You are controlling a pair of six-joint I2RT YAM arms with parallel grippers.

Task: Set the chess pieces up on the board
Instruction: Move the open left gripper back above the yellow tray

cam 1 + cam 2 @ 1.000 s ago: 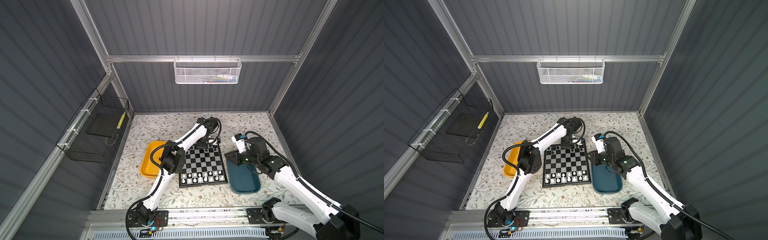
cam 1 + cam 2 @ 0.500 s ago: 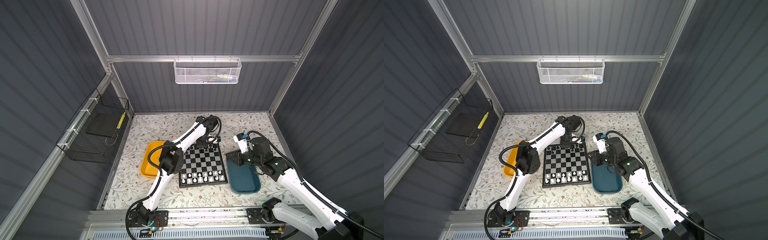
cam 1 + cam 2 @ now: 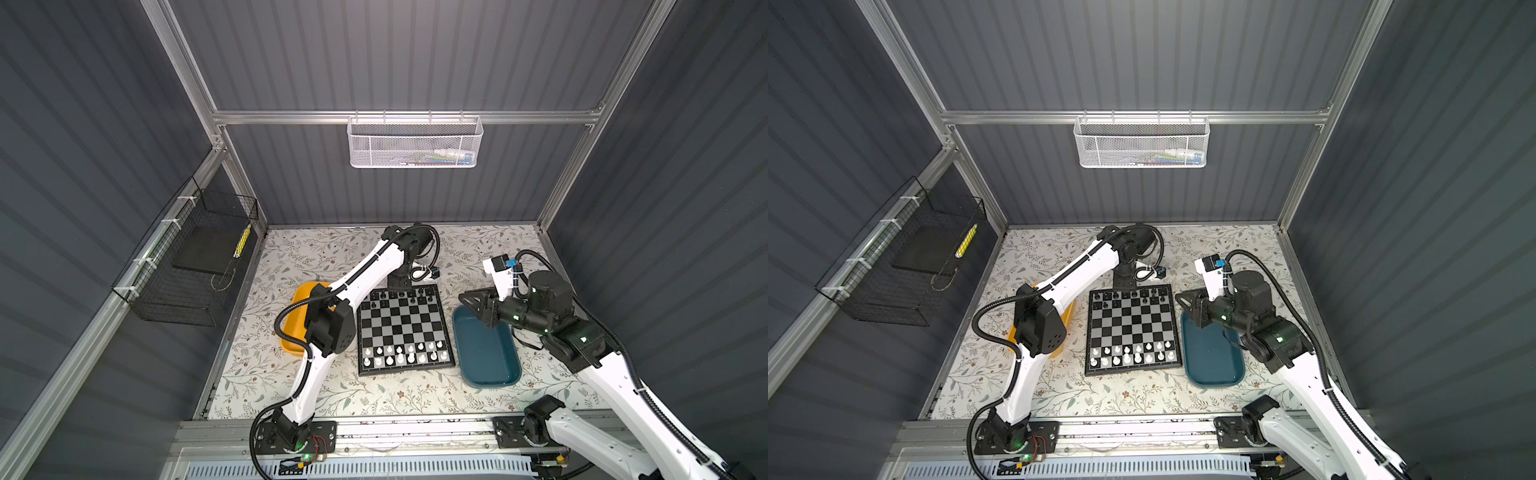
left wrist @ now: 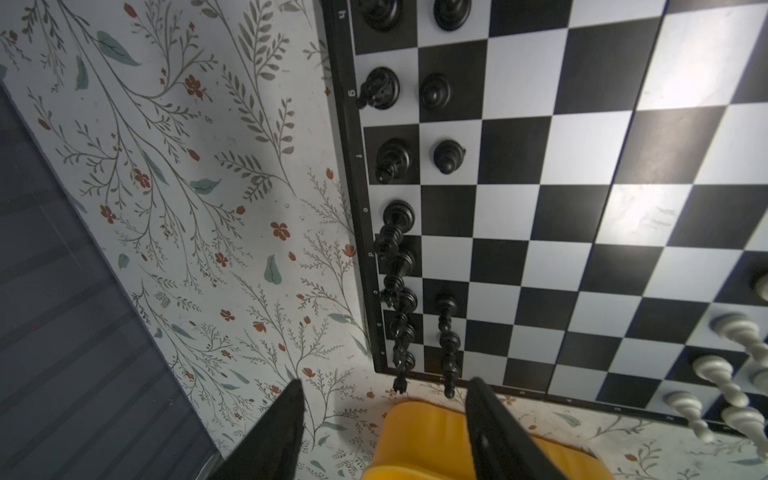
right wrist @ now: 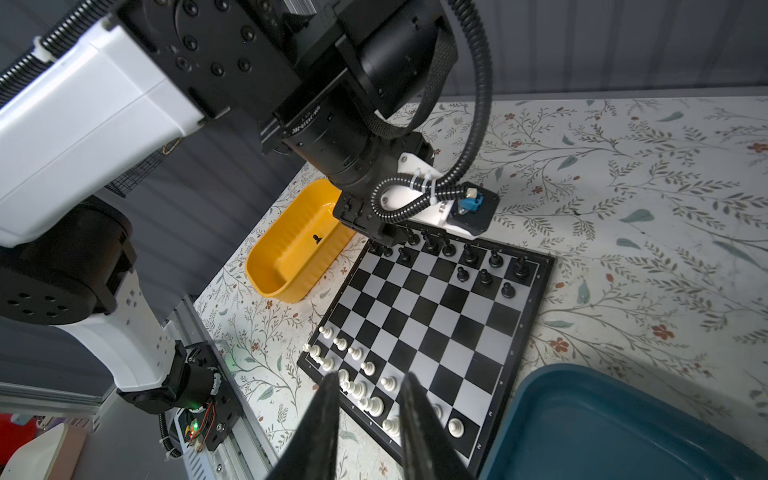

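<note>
The board (image 3: 401, 326) lies mid-table, seen in both top views (image 3: 1133, 328). Black chess pieces (image 3: 399, 296) stand along its far rows. White chess pieces (image 3: 405, 353) stand along its near rows. In the left wrist view my left gripper (image 4: 385, 381) is open and holds nothing. It hangs over the table by the middle of the board's far edge, next to the black pieces (image 4: 399, 266). In the right wrist view my right gripper (image 5: 370, 375) is a little open and holds nothing. In a top view it (image 3: 465, 298) hovers above the teal tray's far end.
A yellow tray (image 3: 296, 316) lies left of the board, with one black pawn (image 5: 316, 238) in it. A teal tray (image 3: 486, 353) lies right of the board. A white mesh basket (image 3: 415, 143) hangs on the back wall and a black wire basket (image 3: 195, 266) on the left wall.
My left gripper's jaws have opened wider at the board's far edge. Both arms have lifted noticeably.
</note>
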